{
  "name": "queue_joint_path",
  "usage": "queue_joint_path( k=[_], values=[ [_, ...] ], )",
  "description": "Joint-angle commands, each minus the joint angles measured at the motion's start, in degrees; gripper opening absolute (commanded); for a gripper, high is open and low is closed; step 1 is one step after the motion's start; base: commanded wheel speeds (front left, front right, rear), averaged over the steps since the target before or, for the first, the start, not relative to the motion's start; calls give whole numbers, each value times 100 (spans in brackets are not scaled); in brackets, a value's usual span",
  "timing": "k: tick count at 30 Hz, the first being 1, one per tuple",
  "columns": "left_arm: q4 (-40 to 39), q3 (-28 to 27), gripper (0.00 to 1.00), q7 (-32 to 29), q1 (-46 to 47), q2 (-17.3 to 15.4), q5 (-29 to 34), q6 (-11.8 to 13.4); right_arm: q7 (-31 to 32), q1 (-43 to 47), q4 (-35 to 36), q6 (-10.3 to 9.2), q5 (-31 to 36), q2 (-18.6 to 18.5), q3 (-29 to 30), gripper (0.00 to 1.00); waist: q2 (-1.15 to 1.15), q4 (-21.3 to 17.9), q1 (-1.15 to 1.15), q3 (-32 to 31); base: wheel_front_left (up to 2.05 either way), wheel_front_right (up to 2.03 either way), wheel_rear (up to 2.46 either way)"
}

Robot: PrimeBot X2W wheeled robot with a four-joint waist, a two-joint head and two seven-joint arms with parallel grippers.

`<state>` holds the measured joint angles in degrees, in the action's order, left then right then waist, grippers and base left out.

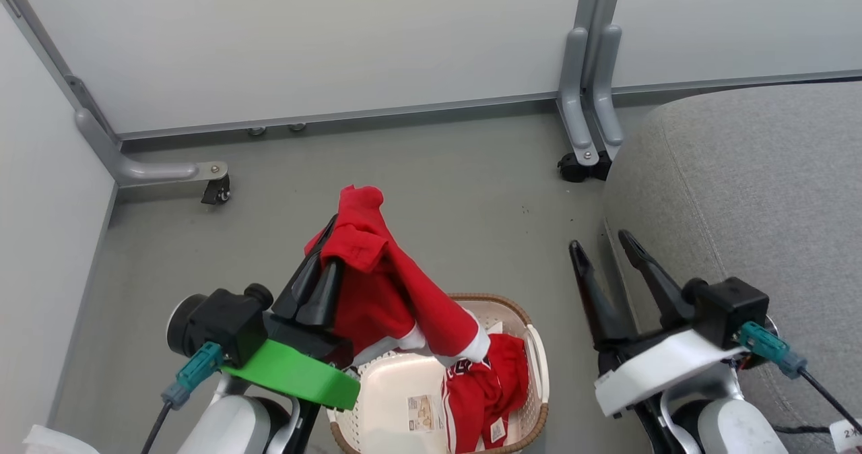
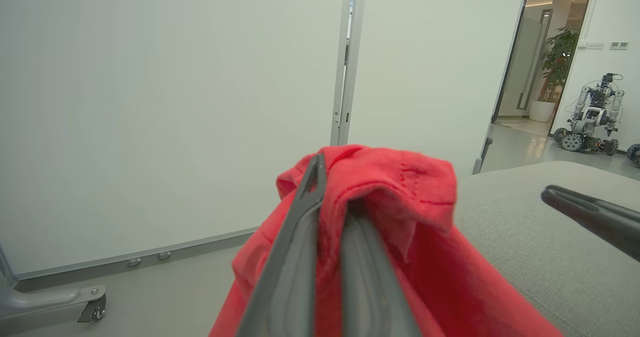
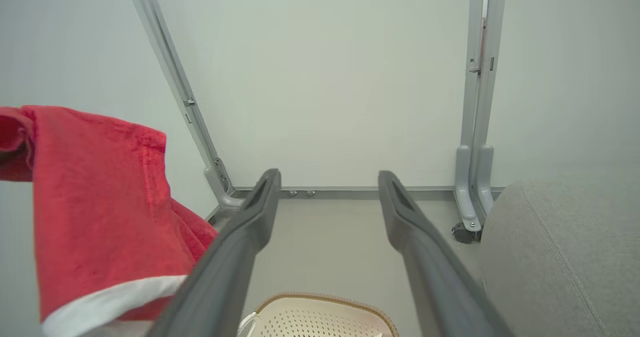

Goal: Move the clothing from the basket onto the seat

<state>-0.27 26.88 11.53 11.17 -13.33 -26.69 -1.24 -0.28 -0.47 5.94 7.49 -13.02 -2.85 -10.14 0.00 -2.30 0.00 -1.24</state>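
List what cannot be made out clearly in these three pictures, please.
1. Head view: lettering on the bright red jersey in the oval cream-white perforated plastic basket is folded over, unreadable.
2. Head view: print on the basket's label sticker is too small.
3. Head view: the basket's near rim is cut off by the bottom edge.
4. Left wrist view: the lifted red garment wraps one fingertip of the left claw.
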Motion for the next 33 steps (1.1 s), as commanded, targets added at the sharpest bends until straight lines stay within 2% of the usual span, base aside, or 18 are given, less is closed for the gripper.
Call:
queue_joint_path(
  k=[1, 7, 11, 16, 24, 25, 26, 33],
  values=[
    [-31, -12, 0, 21, 36, -35, -14, 19, 47, -138, 85, 0, -69, -7, -127, 100, 0, 13, 0, 9, 0, 0, 0],
    [-30, 27, 0, 48, 159, 1, 10, 11, 497, -665, 316, 0, -449, -89, -1270, 100, 0, 102, 0, 55, 0, 0, 0],
    [-33, 47, 0, 74, 211, 29, 25, -2, 796, -891, 145, 0, -699, -166, -1919, 100, 0, 160, 0, 82, 0, 0, 0],
    [-52, 80, 0, 95, 273, 57, 38, -11, 901, -1120, -397, 0, -754, -167, -2282, 100, 0, 219, 0, 105, 0, 0, 0],
    [-103, 168, 0, 91, 334, 70, 39, -30, 692, -1612, -1379, 0, -813, -52, -2634, 100, 0, 288, 0, 168, 0, 0, 0],
    [-108, 178, 0, 90, 345, 72, 37, -32, 650, -1672, -1482, 0, -831, -43, -2650, 66, 0, 294, 0, 177, 0, 0, 0],
    [-112, 185, 0, 90, 352, 74, 33, -35, 619, -1714, -1561, 0, -831, -35, -2665, 0, 0, 298, 0, 182, 0, 0, 0],
    [-127, 230, 0, 117, 377, 79, -4, -64, 280, -1938, -1910, 0, -1028, -5, -2771, 0, 0, 303, 0, 204, 0, 0, 0]
  ],
)
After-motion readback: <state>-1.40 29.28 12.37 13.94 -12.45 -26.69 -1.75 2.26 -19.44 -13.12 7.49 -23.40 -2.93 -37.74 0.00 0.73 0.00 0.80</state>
